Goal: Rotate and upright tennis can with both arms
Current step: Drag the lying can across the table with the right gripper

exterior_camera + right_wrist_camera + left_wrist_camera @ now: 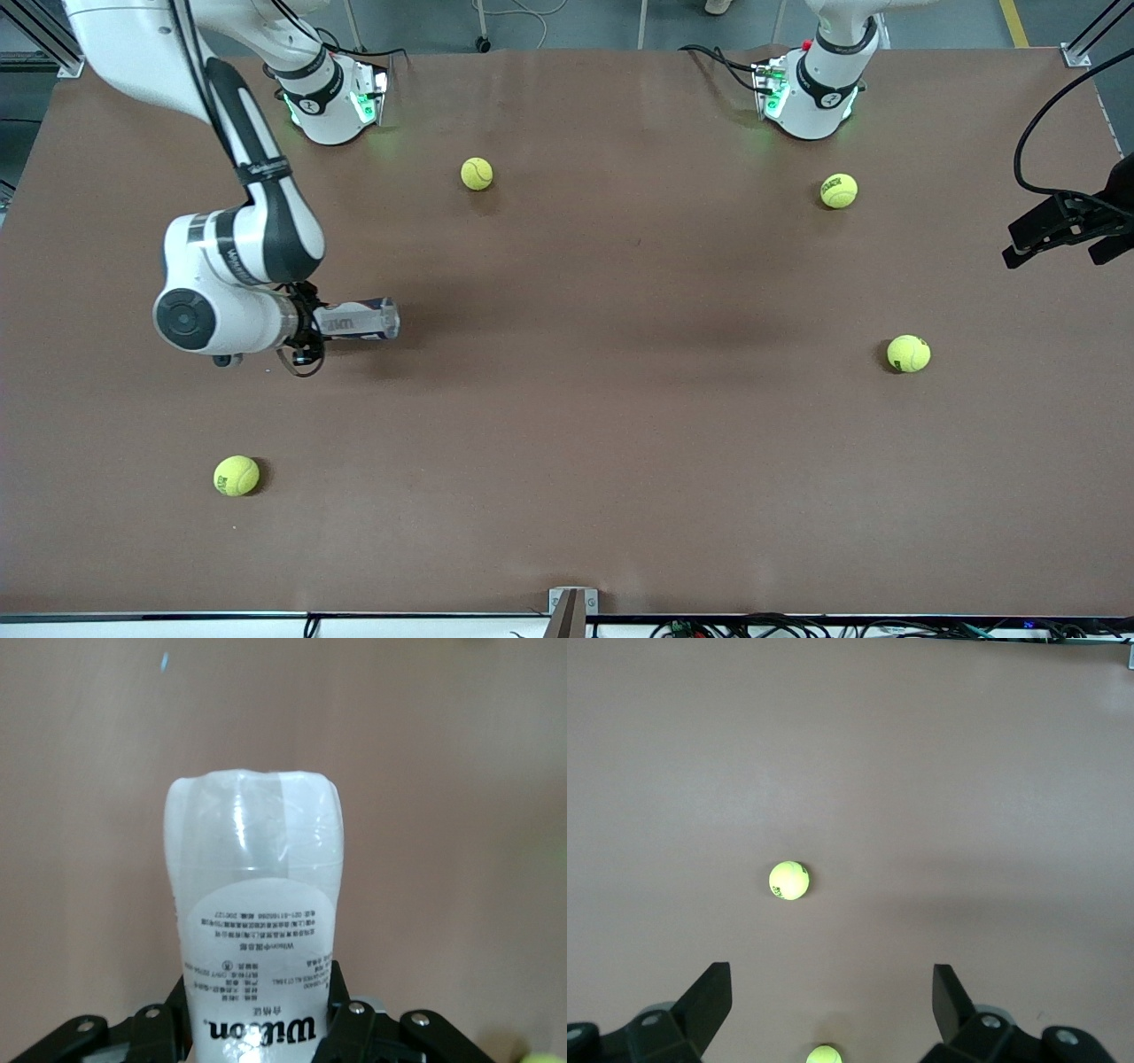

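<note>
The tennis can (359, 320), a clear tube with a navy-and-white label, lies horizontal toward the right arm's end of the table. My right gripper (312, 324) is shut on one end of it, and the free end points toward the table's middle. In the right wrist view the can (254, 868) sticks out from between the black fingers (335, 992) of the right gripper (257, 981), with "Wilson" on its label. My left gripper (1054, 244) is up over the left arm's end of the table, open and empty. In the left wrist view the left gripper (833, 967) has its jaws wide apart.
Several yellow-green tennis balls (908, 353) lie loose on the brown table (620, 425): one near the right arm's base (477, 174), one near the left arm's base (838, 190), one below the left gripper, one nearest the front camera (236, 475). The left wrist view shows two of them (788, 880), (824, 1054).
</note>
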